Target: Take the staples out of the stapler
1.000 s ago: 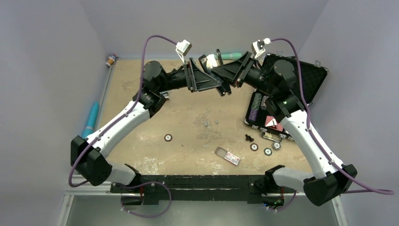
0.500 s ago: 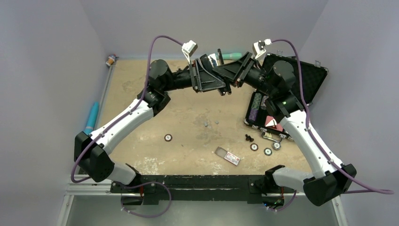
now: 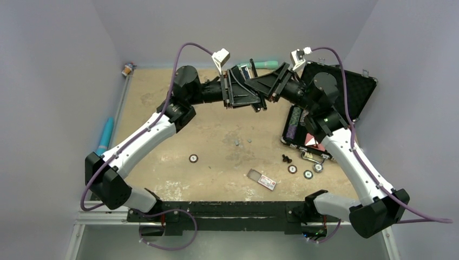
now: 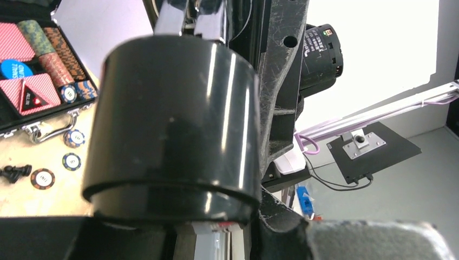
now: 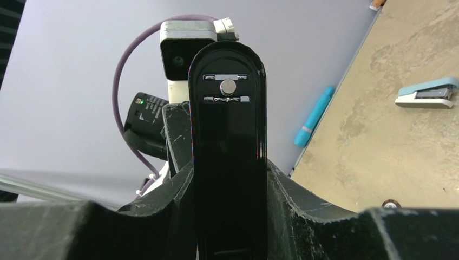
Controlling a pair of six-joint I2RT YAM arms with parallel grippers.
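Jaws of the left gripper (image 3: 254, 100) are raised above the 12 o'clock edge of the worktop (image 3: 216, 130), where they meet the black stapler (image 4: 173, 119). Its rounded, glossy end fills the left wrist view, with one scratched finger (image 4: 279, 108) right beside it, but I cannot tell whether the jaws pinch that end or only flank it. Below and towards 6 o'clock, near the worktop's middle, lie a few loose staples (image 3: 237, 143), tiny grey bits well apart from both arms. Whether more sit inside the stapler is hidden. On the right, the right gripper (image 5: 227, 184) has its jaws pressed against the stapler's two flat sides, so the body stands upright in that wrist view with a chrome rivet (image 5: 228, 86) near its top. The stapler looks hard, stiff and fairly light, and its polished shell will likely slide under a loose pinch. The flat sides are therefore the better hold, and the curved end is a poor one. The staples should weigh almost nothing. A strip is stiff but probably snaps into bits easily, and it is too thin and slick to pinch well. Tipping or pushing them out of the opened stapler seems wiser than plucking them.
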